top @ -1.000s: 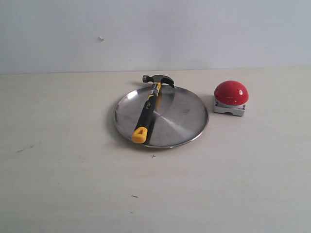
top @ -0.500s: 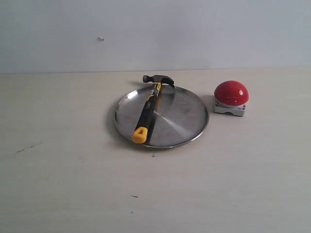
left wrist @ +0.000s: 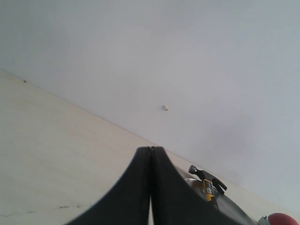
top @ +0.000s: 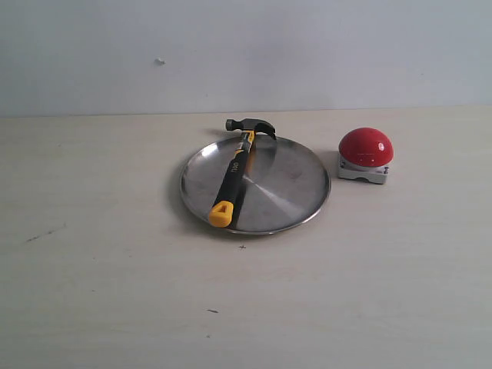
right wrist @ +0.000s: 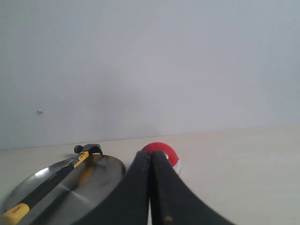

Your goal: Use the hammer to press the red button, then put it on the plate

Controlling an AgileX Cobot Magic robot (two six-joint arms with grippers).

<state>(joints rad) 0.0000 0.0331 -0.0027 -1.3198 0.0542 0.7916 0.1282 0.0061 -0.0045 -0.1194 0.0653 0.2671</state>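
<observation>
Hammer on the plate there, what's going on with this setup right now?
Nothing is being handled at this moment. The hammer lies across the plate, its head at the far rim and its yellow end near the front rim. The red button sits on the table just right of the plate, apart from it. The left gripper and right gripper are both shut on nothing, back from the objects. Whether the button was pressed cannot be told.

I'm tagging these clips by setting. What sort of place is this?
Probably a lab test bench: a pale tabletop against a blank wall, with a hammer, plate and red button laid out.
</observation>
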